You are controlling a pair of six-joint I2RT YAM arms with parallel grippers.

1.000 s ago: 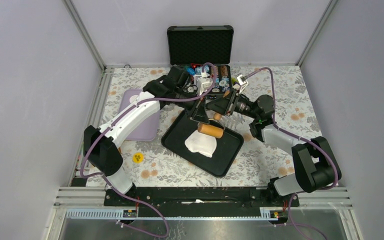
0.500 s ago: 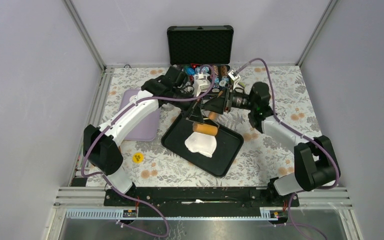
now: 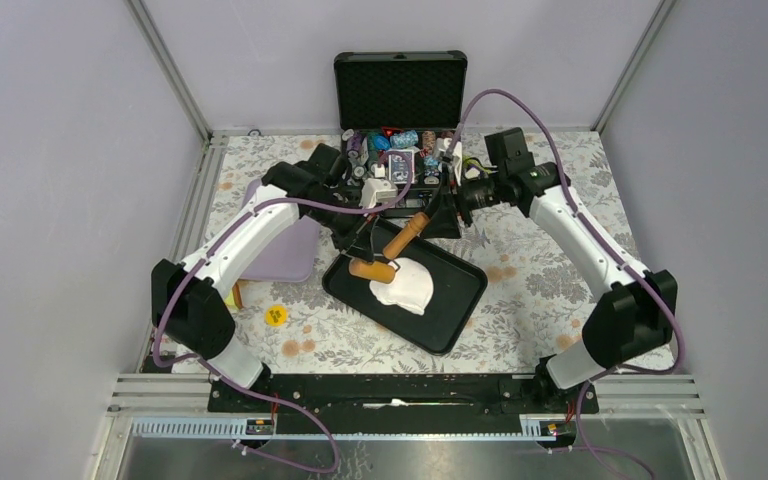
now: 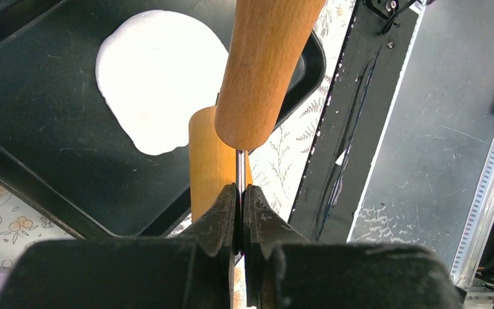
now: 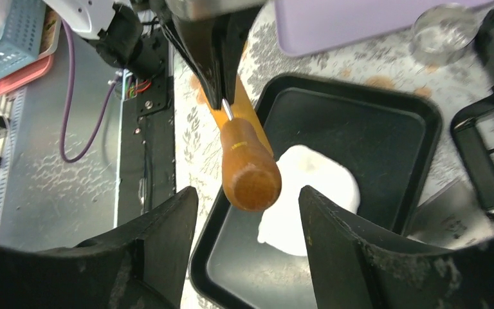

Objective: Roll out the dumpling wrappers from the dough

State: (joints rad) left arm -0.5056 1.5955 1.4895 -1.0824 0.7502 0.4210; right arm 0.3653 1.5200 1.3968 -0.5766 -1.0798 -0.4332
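Since a second ago the right gripper (image 5: 247,193) has let go. Its jaws now sit wide on either side of the rolling pin (image 3: 405,236) end, not touching it. Left gripper (image 4: 240,193) is clamped tight on the pin's thin metal axle, holding it tilted. Dough (image 3: 407,286) lies flat in the black tray (image 3: 455,312), mid-table.
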